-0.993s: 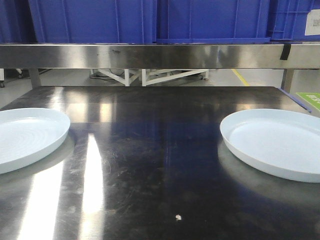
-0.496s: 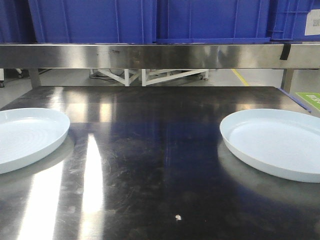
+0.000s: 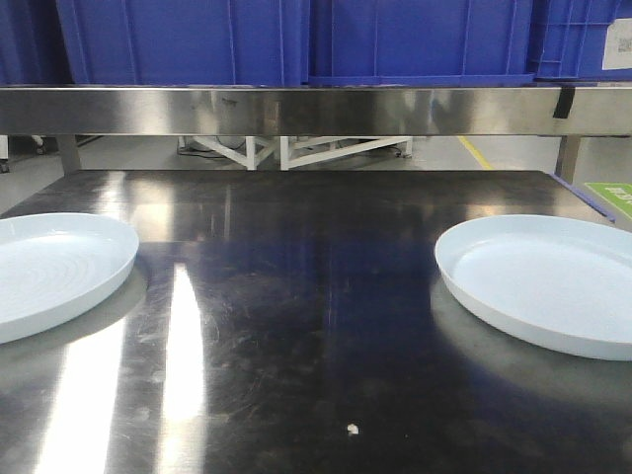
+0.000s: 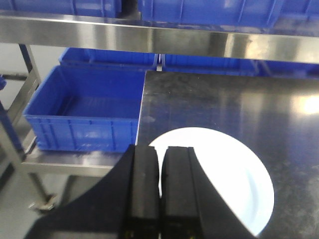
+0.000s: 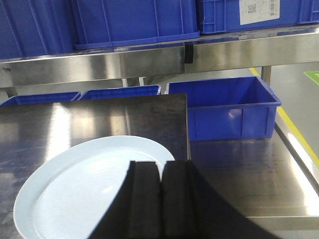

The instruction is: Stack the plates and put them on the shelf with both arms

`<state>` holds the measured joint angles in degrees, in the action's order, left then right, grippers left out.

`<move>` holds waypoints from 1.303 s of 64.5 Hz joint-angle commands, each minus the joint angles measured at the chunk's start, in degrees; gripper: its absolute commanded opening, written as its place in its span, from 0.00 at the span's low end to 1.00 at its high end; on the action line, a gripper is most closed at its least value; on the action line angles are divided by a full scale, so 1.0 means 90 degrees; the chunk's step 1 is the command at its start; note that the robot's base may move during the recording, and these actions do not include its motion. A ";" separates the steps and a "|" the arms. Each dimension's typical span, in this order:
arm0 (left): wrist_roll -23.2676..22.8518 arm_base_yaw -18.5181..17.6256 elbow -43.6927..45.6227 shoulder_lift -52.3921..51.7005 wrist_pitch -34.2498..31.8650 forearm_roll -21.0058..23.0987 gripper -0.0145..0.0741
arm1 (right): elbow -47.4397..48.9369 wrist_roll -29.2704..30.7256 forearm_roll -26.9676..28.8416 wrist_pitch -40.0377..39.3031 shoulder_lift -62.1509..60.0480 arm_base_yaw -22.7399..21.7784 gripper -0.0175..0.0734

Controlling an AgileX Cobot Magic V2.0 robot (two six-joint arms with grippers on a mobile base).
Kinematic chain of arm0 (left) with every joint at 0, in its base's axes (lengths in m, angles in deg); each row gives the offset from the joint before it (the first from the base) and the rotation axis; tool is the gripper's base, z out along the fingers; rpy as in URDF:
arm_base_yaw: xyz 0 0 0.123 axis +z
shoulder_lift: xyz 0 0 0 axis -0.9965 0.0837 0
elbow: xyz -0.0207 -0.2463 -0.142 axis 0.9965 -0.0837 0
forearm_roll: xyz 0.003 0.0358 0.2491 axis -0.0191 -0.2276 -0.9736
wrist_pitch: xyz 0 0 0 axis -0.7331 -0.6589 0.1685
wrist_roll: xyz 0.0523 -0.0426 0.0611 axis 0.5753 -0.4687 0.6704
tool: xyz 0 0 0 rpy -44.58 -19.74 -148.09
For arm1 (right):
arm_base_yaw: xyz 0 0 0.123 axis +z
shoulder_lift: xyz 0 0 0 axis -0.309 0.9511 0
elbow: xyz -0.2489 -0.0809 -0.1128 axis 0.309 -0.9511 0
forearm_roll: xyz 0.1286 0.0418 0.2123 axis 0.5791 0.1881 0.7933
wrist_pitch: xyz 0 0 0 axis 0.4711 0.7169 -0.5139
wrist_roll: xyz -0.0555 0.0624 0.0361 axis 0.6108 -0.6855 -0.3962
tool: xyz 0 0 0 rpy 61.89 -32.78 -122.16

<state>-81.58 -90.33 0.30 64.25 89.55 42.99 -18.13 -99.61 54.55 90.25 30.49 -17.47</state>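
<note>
Front view: two plates are seen lying flat on the steel surface (image 3: pixel 316 296), well apart. The left plate (image 3: pixel 54 267) is at the left edge and the right plate (image 3: pixel 548 281) at the right edge, both cut by the frame. The shelf (image 3: pixel 296 109) runs across above, loaded with blue bins (image 3: pixel 197 39). No end effector is in this view. The plates are not yet stacked. A white label corner is visible at top right, but nothing on it can be read.

Left wrist view: the left end effector (image 4: pixel 159 149) is seen with its fingers pressed together, only a sliver of gap, and nothing is held. It hangs over the near rim of the left plate (image 4: pixel 234 184), which sits near the surface's left edge. A blue bin (image 4: pixel 84 109) sits lower, beside the surface. No writing is visible.

Right wrist view: the right end effector (image 5: pixel 160 164) is closed too, fingers touching, empty, above the near-right rim of the right plate (image 5: pixel 84 184). A white label (image 5: pixel 259 11) on an upper bin shows a QR-type code and barcode print; the text is too small to be read.

Handling, judged: the plates look rigid, glossy and slippery, probably ceramic or melamine, so breakable if dropped. They are wide and shallow, so the low upturned rim is the only place to pinch. The fingers would have to be opened first. A one-sided rim hold is likely to tip.
</note>
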 commanded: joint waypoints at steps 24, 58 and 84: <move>-0.0070 -0.0162 0.2203 0.2503 0.0479 -0.0638 0.26 | 0.0006 0.0021 -0.0039 -0.0539 -0.0120 0.0002 0.25; -0.0043 -0.0162 0.2203 0.2575 -0.0212 -0.0803 0.27 | 0.0006 0.0021 -0.0039 -0.0539 -0.0120 0.0002 0.25; -0.0043 -0.0162 0.2203 0.2575 -0.0187 -0.0803 0.26 | 0.0006 0.0021 -0.0039 -0.0539 -0.0120 0.0002 0.25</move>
<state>-81.58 -91.37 17.89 87.71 92.06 36.22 -18.13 -99.61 54.55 90.25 30.49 -17.47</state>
